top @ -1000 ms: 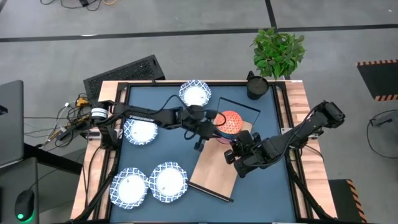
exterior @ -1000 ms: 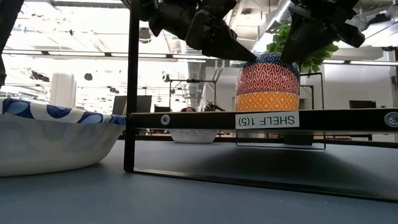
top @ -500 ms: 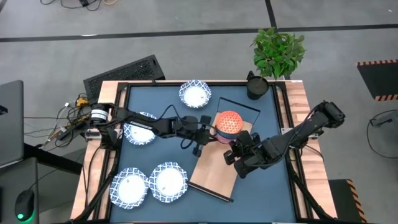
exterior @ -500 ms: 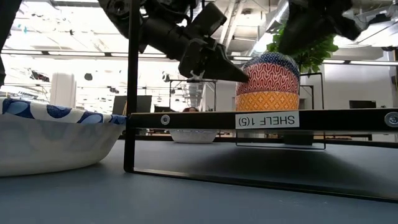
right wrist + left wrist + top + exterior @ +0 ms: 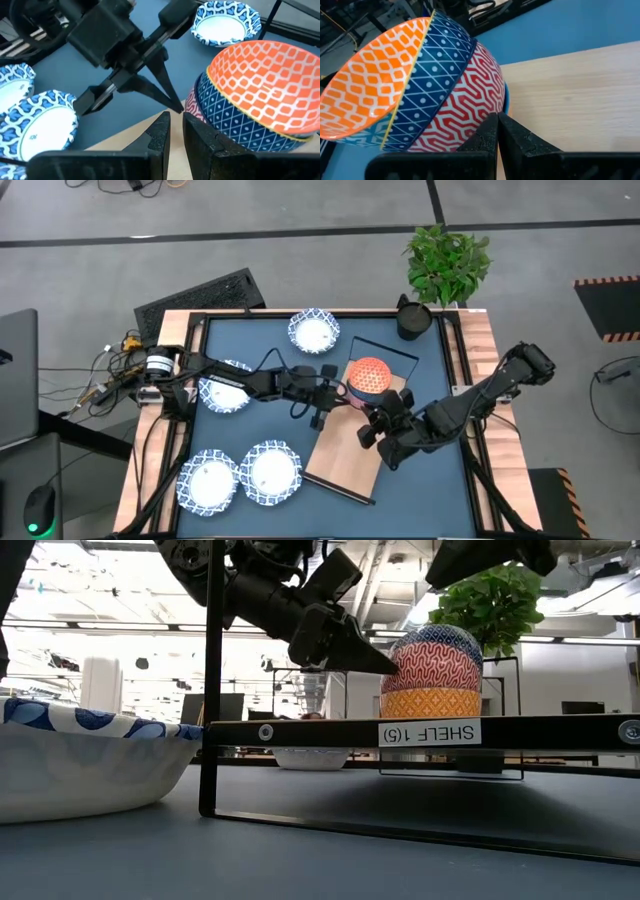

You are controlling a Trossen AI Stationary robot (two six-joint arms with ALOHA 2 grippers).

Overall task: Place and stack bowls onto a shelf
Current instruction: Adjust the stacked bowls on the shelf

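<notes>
Now the right claw (image 5: 372, 423) sits slightly farther from the stacked bowls (image 5: 369, 377) than half a second ago, and in the low view it has risen but is still above the stack. The left claw (image 5: 340, 393) is unchanged from that frame: fingers clenched together, empty, tips touching the side of the red-patterned bowl (image 5: 465, 112). The right claw's fingers stand a little apart and grasp nothing.

The stack rests on the light-wood shelf (image 5: 345, 448), near its far end, and leans slightly. Four nested bowls are countable in the wrist views: a blue-rimmed orange one outermost, a red zigzag one within it, then a blue dotted one (image 5: 235, 122), and an orange lattice one (image 5: 267, 82) innermost.

Readable writing: a label on the shelf's front rail (image 5: 430, 732) reads "SHELF 1(5)", upside down in the low view. The left arm carries white lettering, too small to read.

Four wide white bowls with blue rims lie on the desk (image 5: 420, 360): one at the far side (image 5: 314, 331), one at the left (image 5: 224, 389), and two side by side at the near left (image 5: 209, 480) (image 5: 272, 472). One dark pot (image 5: 412, 318) stands at the far right corner.
</notes>
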